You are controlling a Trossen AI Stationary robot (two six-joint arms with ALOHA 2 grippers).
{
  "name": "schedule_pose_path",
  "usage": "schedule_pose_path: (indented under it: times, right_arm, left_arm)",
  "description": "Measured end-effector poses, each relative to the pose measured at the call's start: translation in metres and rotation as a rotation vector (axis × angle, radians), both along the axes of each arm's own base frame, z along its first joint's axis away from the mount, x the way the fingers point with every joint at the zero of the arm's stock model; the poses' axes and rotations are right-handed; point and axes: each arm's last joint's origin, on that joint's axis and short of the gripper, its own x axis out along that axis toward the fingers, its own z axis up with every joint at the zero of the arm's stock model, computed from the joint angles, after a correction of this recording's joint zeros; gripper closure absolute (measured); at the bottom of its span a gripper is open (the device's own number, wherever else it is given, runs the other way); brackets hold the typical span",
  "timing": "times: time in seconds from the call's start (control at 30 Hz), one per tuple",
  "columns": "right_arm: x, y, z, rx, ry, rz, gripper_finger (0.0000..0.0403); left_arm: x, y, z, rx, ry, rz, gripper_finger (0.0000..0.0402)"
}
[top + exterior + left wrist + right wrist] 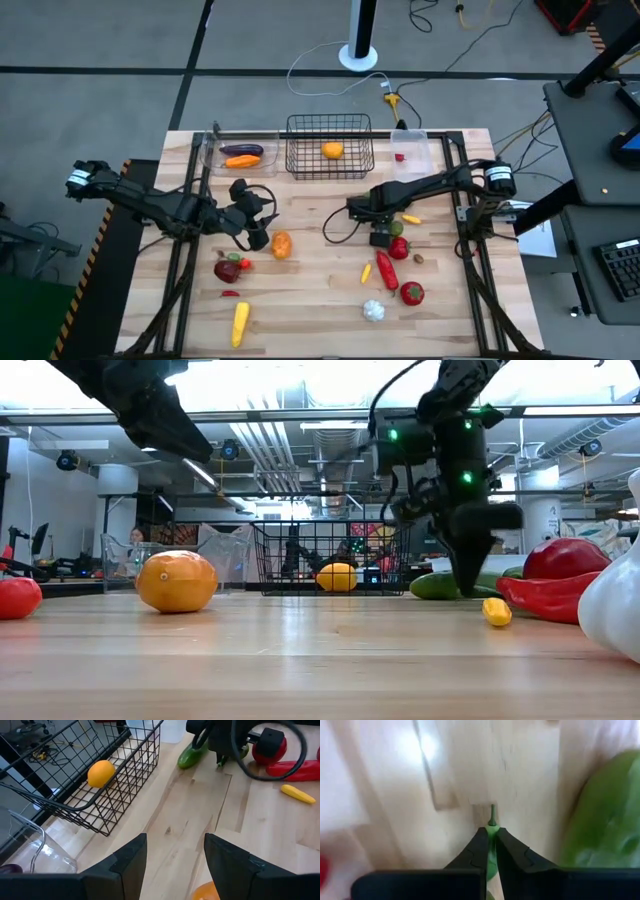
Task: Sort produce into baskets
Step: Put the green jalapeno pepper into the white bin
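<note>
I note my right gripper (383, 222) low over the table (320, 300) right of centre, pinched on a thin stem (492, 822), the cucumber (192, 754) just beside it. My left gripper (262, 222) hangs left of centre, an orange (282, 245) just in front of it. At the back edge stand a bin (240, 140), the wire basket (330, 165) holding one fruit (332, 150), then a second bin (415, 150). A long pepper (386, 271), a tomato (411, 293) and garlic (373, 310) lie near the front right; corn (240, 322) lies front left.
</note>
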Motion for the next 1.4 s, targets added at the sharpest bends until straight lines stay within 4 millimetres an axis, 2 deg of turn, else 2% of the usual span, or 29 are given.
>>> schedule_pose_path:
  times: [0.23,0.5,0.67,0.83,0.97,1.1,1.27,1.4]
  right_arm:
    - [0.013,0.0,0.029,0.002,-0.162,0.035,0.039]
    - [0.019,-0.01,0.079,-0.035,-0.348,0.028,0.039]
    - [0.017,-0.025,0.11,-0.158,-0.374,-0.009,0.039]
    - [0.01,-0.055,0.134,-0.254,-0.335,-0.173,0.039]
    - [-0.003,-0.089,0.139,-0.256,-0.296,-0.336,0.039]
    - [-0.028,-0.129,0.135,-0.257,-0.225,-0.546,0.039]
    - [-0.064,-0.173,0.118,-0.256,-0.15,-0.785,0.039]
    - [-0.091,-0.196,0.097,-0.254,-0.102,-0.932,0.039]
  left_arm:
    - [0.0,0.0,0.0,0.0,-0.001,0.0,0.0222]
    - [0.0,0.0,0.0,0.0,-0.002,0.001,0.0222]
    - [0.001,0.0,0.001,-0.005,-0.018,0.001,0.0222]
    - [0.002,0.0,0.004,-0.007,-0.026,0.001,0.0222]
    - [0.002,0.0,0.003,-0.007,-0.025,0.001,0.0222]
    - [0.002,0.0,0.004,-0.008,-0.026,0.002,0.0222]
    - [0.002,0.0,0.004,-0.009,-0.027,0.003,0.0222]
    - [0.002,0.0,0.004,-0.013,-0.029,0.005,0.0222]
